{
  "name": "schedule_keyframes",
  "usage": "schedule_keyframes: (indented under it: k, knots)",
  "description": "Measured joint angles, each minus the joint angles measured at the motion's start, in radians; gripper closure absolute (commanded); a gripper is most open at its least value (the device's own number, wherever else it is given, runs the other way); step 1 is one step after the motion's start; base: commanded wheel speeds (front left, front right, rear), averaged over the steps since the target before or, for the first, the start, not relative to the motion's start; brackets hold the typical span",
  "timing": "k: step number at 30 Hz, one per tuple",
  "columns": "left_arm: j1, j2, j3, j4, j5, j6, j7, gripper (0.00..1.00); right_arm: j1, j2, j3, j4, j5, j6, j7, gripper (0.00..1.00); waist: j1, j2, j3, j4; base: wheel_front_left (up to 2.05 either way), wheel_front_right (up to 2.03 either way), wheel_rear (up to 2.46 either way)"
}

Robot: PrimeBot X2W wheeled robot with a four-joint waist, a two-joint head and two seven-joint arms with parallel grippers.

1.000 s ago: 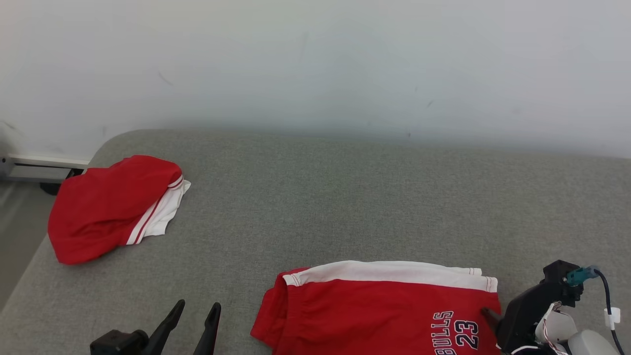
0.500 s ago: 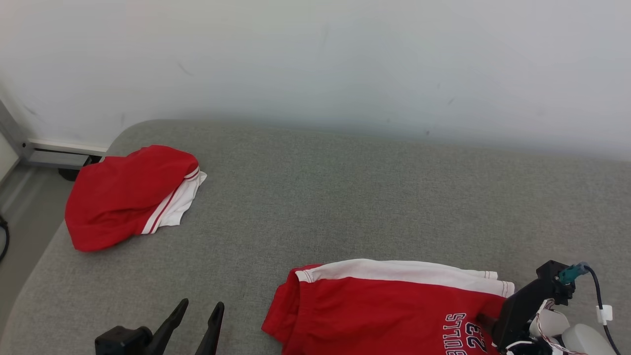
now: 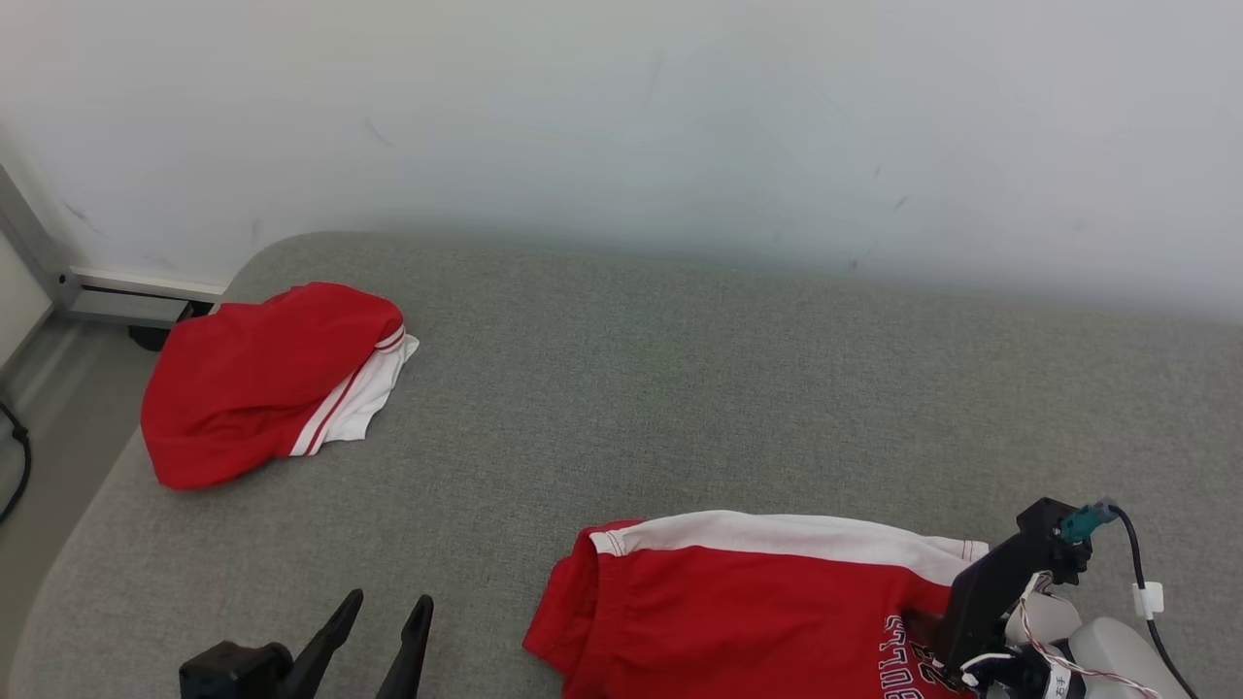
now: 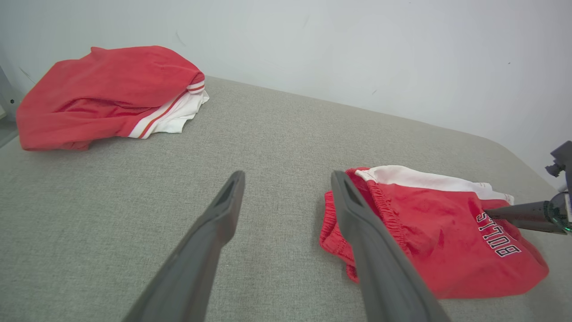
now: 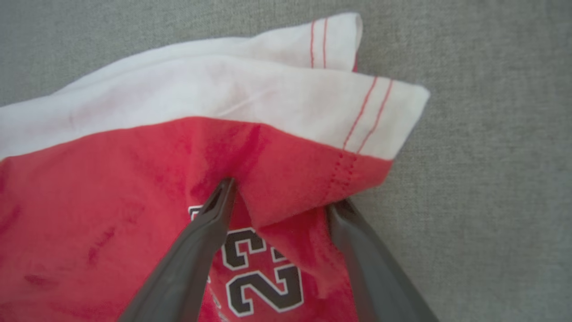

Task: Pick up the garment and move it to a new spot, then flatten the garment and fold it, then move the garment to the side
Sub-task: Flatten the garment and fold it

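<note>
Closely, red shorts (image 5: 111, 179) hem, straddled by right gripper (image 5: 283, 195)

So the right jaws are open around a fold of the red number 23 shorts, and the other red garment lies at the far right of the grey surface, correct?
Not quite: the other red garment lies at the far left of the grey surface, as the head view shows. The right gripper does have its jaws open around a fold of the number 23 shorts.
</note>
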Motion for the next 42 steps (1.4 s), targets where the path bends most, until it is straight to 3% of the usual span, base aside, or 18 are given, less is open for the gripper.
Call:
schedule_keyframes:
  k: [1,2,3,4,5,11,19,31,38,42]
  knots:
    - [0.0,0.0,0.0,0.001,0.0,0.0,0.0,0.0,-0.003,0.001,-0.001,0.004,0.0,0.0,0.0,0.11,0.0,0.0,0.0,0.0,0.0,0.0,0.0]
    - [0.0,0.0,0.0,0.002,0.0,0.0,0.0,0.0,-0.006,0.001,-0.001,0.009,0.0,0.0,0.001,0.53,0.0,0.0,-0.001,0.0,0.0,0.0,0.0]
    - [0.0,0.0,0.0,0.004,0.0,-0.001,0.0,0.0,-0.009,0.001,-0.002,0.013,-0.001,0.0,0.001,0.61,0.0,0.0,-0.001,0.0,0.0,0.0,0.0]
    - [0.0,0.0,0.0,0.005,-0.001,-0.002,-0.001,0.0,-0.01,0.002,-0.003,0.016,-0.001,0.0,0.001,0.91,0.0,0.0,-0.002,0.0,0.0,0.0,0.0]
    - [0.0,0.0,0.0,0.007,-0.002,-0.007,-0.001,0.0,-0.01,0.003,-0.003,0.019,-0.001,0.0,0.001,1.0,0.0,0.0,-0.002,0.0,0.0,0.0,0.0]
    - [0.0,0.0,0.002,0.013,-0.004,-0.008,-0.006,0.0,-0.01,0.006,-0.024,0.022,-0.001,0.0,0.009,1.0,0.0,0.0,-0.004,-0.004,0.0,0.0,0.0]
    - [0.0,0.0,0.002,0.016,-0.005,-0.008,-0.009,0.0,-0.01,-0.053,-0.132,0.045,0.001,0.0,-0.004,1.0,0.0,0.0001,-0.003,-0.012,0.0,0.0,0.0]
    - [0.001,-0.001,-0.002,0.019,-0.005,-0.009,-0.015,0.0,0.012,-0.217,-0.34,0.081,-0.063,0.0,-0.073,1.0,0.0,0.0,-0.001,-0.02,0.0,0.0,0.0]
    - [0.003,-0.007,-0.009,0.023,-0.005,-0.009,-0.018,0.0,0.037,-0.215,-0.372,0.01,-0.132,0.0,-0.09,1.0,0.0,0.0,-0.006,-0.026,0.0,0.0,0.0]
    - [0.003,-0.01,-0.013,0.026,-0.005,-0.009,-0.018,0.0,0.037,-0.166,-0.321,-0.068,-0.116,0.0,-0.053,1.0,0.0,0.0,-0.01,-0.03,0.0,0.0,0.0]
